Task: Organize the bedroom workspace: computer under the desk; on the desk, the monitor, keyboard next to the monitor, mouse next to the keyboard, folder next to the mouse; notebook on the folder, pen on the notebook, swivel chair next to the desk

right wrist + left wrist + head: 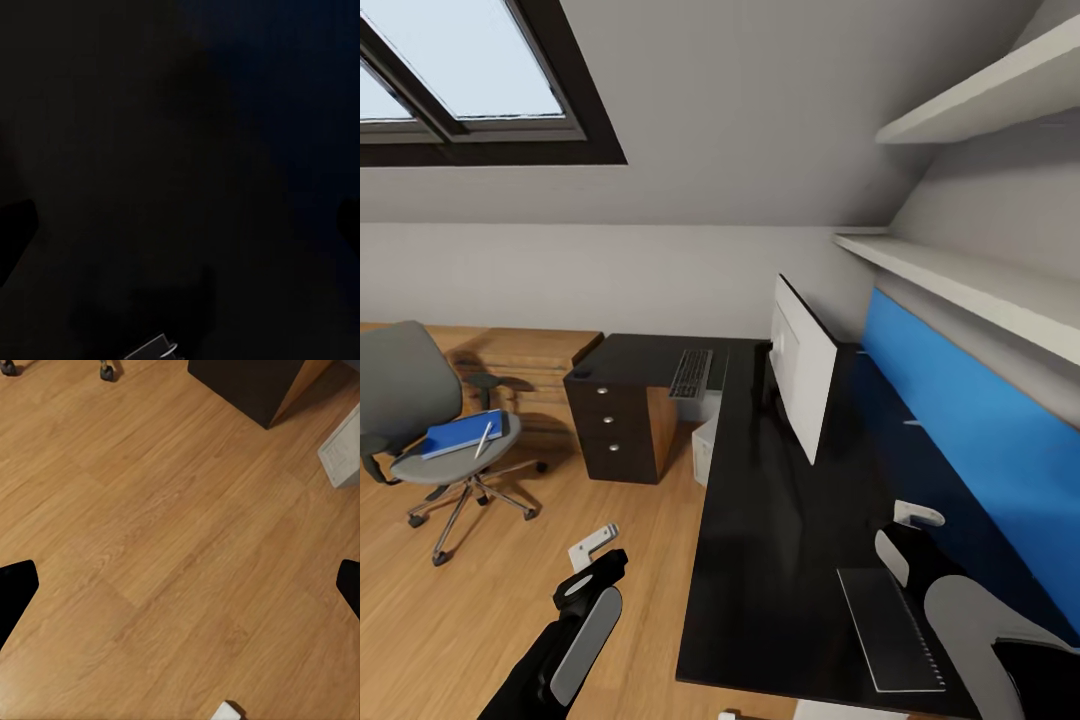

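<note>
Desk: a large L-shaped glossy black-topped desk (780, 540) with white legs and a blue back panel is seen running away from the robot along the right wall, its short wing turned left at the far end over a black three-drawer unit (610, 430).
Monitor: a thin widescreen monitor with white-grey back (805, 375) is stood upright on the desk top, near the far inner corner.
Keyboard: a slim silver-framed keyboard with dark grey keys (691, 374) is laid on the far wing, its long axis pointing away from the robot, just beside the monitor.
Computer: a light grey-white tower case (705, 445) is seen under the desk's inner edge; it also shows at (345, 450).
Chair: a grey upholstered swivel chair (410, 400) is stood well apart from the desk, on the wooden floor (172, 555).
Folder: a flat bright blue folder (460, 433) is lain on the chair seat, a thin white pen (483, 439) across its near edge.
Key relation: the folder lies ahead and to the left of the left gripper (597, 548), which is judged the nearer arm; a closer approach would be needed first.
Left gripper: spread wide, nothing held, over bare floor.
Right gripper (910, 520): over the desk's near edge; its opening cannot be told.
</note>
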